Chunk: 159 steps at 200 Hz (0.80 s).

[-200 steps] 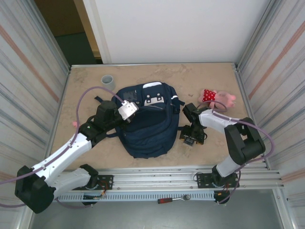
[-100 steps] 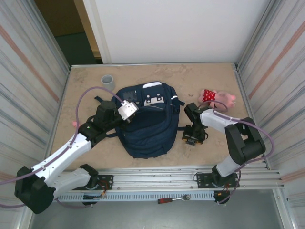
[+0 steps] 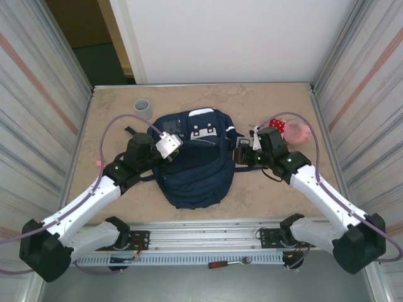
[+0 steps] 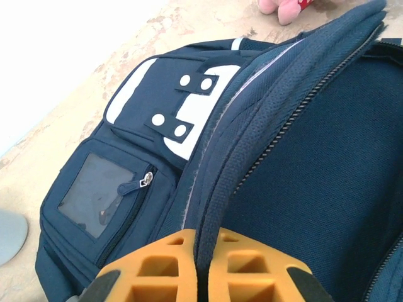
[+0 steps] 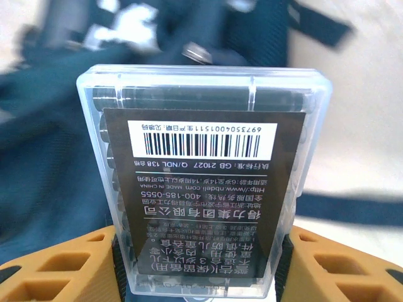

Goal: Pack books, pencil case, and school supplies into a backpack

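The navy backpack (image 3: 195, 170) lies flat mid-table with its white patches at the far end. My left gripper (image 3: 176, 146) is shut on the padded zipper edge of the backpack (image 4: 327, 163), and the orange fingers (image 4: 157, 270) pinch the fabric rim. My right gripper (image 3: 243, 157) hovers at the backpack's right side, shut on one of the school supplies, a clear plastic box (image 5: 201, 182) with dark contents and a barcode label. The box stands between the orange pads (image 5: 308, 251), and the blurred backpack (image 5: 50, 138) lies beyond it. The books and the pencil case are out of view.
A grey cup (image 3: 142, 106) stands at the far left of the table. A pink and red plush toy (image 3: 293, 130) lies right of the backpack, behind my right arm. Metal walls close both sides, and a rail runs along the near edge.
My right arm rose from the table beside the backpack and swung up and left with the clear box, its jaws narrowing onto it. The left arm has stayed still.
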Motion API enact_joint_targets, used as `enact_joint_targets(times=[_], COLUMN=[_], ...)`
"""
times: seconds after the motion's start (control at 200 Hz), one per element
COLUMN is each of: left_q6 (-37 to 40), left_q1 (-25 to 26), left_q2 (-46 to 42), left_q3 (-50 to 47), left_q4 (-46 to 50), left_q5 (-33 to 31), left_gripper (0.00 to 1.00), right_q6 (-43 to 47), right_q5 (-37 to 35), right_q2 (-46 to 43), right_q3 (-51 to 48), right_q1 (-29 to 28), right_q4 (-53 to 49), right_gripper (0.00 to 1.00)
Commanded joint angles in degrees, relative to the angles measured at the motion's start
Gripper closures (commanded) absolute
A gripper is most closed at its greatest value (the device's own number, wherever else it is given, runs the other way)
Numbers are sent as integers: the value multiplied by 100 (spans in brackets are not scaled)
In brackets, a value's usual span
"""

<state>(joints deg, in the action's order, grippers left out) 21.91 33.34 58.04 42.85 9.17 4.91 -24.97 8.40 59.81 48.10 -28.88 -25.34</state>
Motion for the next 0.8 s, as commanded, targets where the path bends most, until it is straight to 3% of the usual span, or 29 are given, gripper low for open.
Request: enact_joint_targets(times=[0.0, 0.18, 0.406, 0.551, 0.792], left_q6=[-265, -404, -512, -521, -539], left_q1=[-63, -61, -62, -67, -68], left_q2=[-240, -234, -189, -155, -179], left_q3=[188, 185, 342, 469, 523], left_q4=[-231, -273, -313, -267, -269], left_q5=[224, 503, 811, 981, 1243], left_gripper=[96, 96, 96, 96, 96], right_q6=[1485, 3614, 5961, 6679, 7074], right_q5=[682, 859, -288, -873, -1172], right_q2=[-214, -132, 559, 1193, 1773], right_q3=[79, 303, 382, 588, 761], right_q1=[-212, -1000, -2157, -2407, -2382], right_q4=[905, 1092, 1210, 1457, 2006], right_gripper=[46, 49, 52, 52, 49])
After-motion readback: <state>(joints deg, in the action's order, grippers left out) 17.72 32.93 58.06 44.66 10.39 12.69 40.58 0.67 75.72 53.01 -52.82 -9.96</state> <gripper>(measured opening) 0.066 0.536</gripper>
